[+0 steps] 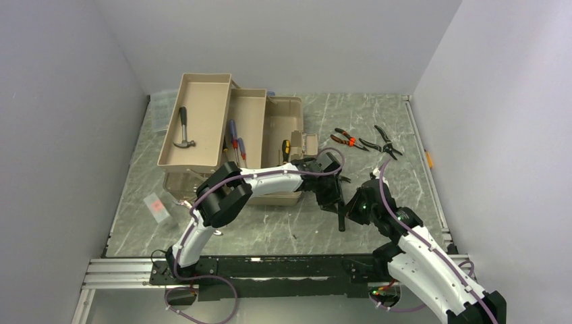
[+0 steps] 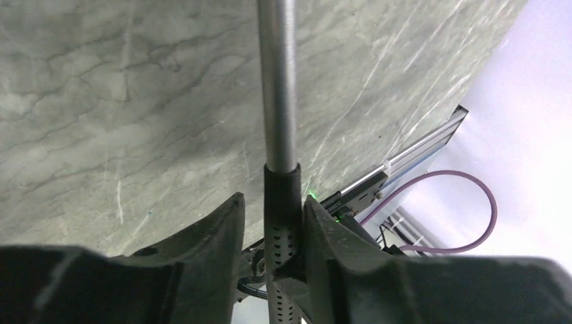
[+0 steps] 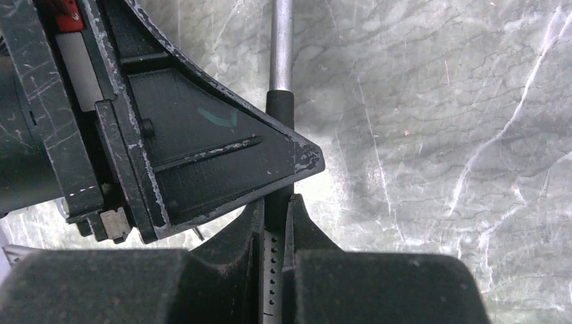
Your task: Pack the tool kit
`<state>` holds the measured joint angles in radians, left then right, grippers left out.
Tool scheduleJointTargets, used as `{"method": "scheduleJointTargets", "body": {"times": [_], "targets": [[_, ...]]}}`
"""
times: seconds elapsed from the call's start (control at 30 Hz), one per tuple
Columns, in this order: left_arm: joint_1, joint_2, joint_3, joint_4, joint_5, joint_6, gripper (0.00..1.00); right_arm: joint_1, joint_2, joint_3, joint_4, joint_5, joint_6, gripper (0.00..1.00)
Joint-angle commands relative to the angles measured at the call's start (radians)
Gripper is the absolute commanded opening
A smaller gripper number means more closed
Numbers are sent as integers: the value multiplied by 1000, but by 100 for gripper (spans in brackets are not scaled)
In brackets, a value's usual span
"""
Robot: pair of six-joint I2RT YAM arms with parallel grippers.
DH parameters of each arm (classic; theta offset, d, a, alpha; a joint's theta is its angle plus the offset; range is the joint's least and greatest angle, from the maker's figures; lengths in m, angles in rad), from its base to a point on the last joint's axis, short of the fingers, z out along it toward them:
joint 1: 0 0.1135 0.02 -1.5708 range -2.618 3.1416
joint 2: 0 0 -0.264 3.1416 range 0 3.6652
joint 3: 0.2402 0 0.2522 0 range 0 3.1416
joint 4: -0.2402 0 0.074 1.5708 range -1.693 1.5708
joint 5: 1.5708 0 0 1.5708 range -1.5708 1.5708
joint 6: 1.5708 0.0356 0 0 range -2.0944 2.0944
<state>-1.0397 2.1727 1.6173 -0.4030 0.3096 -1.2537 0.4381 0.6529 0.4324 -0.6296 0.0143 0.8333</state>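
A hammer with a steel shaft point(image 2: 278, 81) and a black perforated grip point(image 3: 272, 260) is held above the marble table. My right gripper point(image 3: 278, 201) is shut on the grip, seen in the top view point(image 1: 352, 210). My left gripper point(image 2: 270, 199) straddles the same grip further up. Its right finger point(image 2: 324, 229) touches the grip and its left finger stands a little off it, so it is open. The left gripper's body point(image 3: 222, 155) crosses the shaft in the right wrist view. The tan toolbox point(image 1: 283, 115) stands open at the back left, with another hammer point(image 1: 183, 128) and screwdrivers point(image 1: 235, 142) in its trays.
Two pairs of pliers point(image 1: 347, 138) point(image 1: 384, 143) lie on the table right of the toolbox. A clear organiser box point(image 1: 162, 108) sits behind the toolbox's left tray. A small flat case point(image 1: 156, 206) lies near the left edge. White walls close in both sides.
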Motion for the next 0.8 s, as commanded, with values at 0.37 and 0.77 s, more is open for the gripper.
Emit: {"method": "scheduleJointTargets", "body": {"times": [0.37,0.77], "targets": [[-18,-63,43,-27,-66,94,0,-3,-104,91,-46,69,17,70],[-20,-173,181,-132,-233,264,0,-3,-352,226,-190,326,52,68]]}}
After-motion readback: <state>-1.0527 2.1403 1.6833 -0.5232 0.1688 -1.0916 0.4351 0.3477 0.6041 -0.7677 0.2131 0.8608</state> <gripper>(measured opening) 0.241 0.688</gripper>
